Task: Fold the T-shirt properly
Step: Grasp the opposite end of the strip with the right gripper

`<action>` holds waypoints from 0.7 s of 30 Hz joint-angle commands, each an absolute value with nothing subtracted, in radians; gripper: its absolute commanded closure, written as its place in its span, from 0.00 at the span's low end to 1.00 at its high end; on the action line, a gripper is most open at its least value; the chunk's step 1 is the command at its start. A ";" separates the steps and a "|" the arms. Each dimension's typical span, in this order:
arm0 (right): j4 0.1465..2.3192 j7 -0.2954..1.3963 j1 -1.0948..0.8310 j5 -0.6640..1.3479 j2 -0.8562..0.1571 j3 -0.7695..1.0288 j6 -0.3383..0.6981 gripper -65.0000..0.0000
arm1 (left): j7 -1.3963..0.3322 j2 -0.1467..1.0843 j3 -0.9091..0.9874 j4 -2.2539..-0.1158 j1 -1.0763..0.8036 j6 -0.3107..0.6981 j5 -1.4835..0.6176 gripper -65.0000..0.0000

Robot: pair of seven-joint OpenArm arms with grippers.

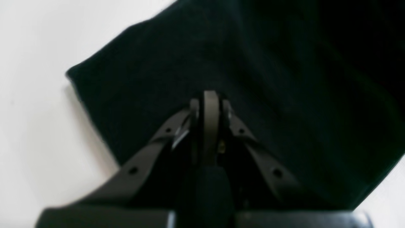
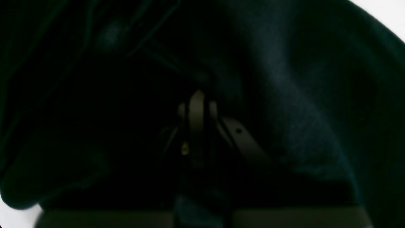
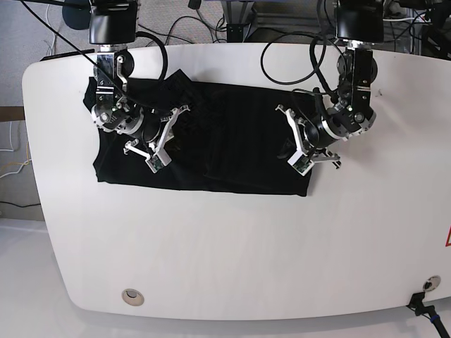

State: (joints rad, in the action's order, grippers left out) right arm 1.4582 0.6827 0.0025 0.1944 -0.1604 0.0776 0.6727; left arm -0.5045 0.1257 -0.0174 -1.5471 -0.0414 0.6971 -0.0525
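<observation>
The black T-shirt (image 3: 204, 137) is lying spread across the upper middle of the white desk (image 3: 232, 246), already looking partly folded into a wide band, with a bunched sleeve sticking out at the upper left. Both arms are hanging low over it.

The left gripper (image 1: 210, 95), toward the right of the base view, is sitting over the shirt's right end; in its wrist view the jaws are pressed together above flat cloth, and I cannot tell whether any fabric is caught between them. The right gripper (image 2: 197, 95) is hovering over the rumpled left end. Its wrist view is very dark, but the jaws there also seem to be closed; whether they are pinching cloth I cannot say.

The shirt looks soft, light and floppy, so it will likely be sagging and creasing wherever it is lifted. Taking hold at the corners or along the hem edge seems wisest, both ends together.
</observation>
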 commanded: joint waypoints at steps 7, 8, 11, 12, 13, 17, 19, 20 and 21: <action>1.758 0.763 0.022 0.170 -0.176 0.082 0.567 0.89 | -0.460 0.174 -0.010 -1.434 -0.030 0.698 -0.062 1.00; 1.791 0.779 0.025 0.170 -0.176 0.085 0.550 0.78 | -0.460 0.182 -0.010 -1.428 -0.030 0.698 -0.062 1.00; 1.883 0.809 0.025 0.174 -0.170 0.150 0.529 0.45 | -0.460 0.183 -0.008 -1.428 -0.036 0.698 -0.062 1.00; 1.897 0.811 0.028 0.174 -0.170 0.186 0.529 0.37 | -0.460 0.183 -0.008 -1.426 -0.036 0.698 -0.062 1.00; 1.899 0.814 0.042 0.176 -0.165 0.229 0.521 0.32 | -0.460 0.185 -0.007 -1.426 -0.036 0.698 -0.062 1.00; 1.842 0.829 0.061 0.177 -0.136 0.455 0.512 0.30 | -0.460 0.211 -0.007 -1.423 -0.036 0.698 -0.068 1.00; 1.794 0.875 0.079 0.182 -0.136 0.522 0.533 0.30 | -0.460 0.213 -0.001 -1.422 -0.036 0.698 -0.068 1.00; 1.770 0.895 0.082 0.205 -0.136 0.578 0.558 0.30 | -0.461 0.213 0.019 -1.422 -0.038 0.698 -0.070 1.00; 1.745 0.906 0.082 0.228 -0.136 0.615 0.578 0.30 | -0.463 0.211 0.039 -1.422 -0.038 0.698 -0.070 1.00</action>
State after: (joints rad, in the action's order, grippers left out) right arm 1.7515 0.9337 0.0601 0.1711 -0.1226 0.5690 0.5533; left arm -0.4324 0.1967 0.0296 -1.4162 -0.0441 0.7044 -0.0895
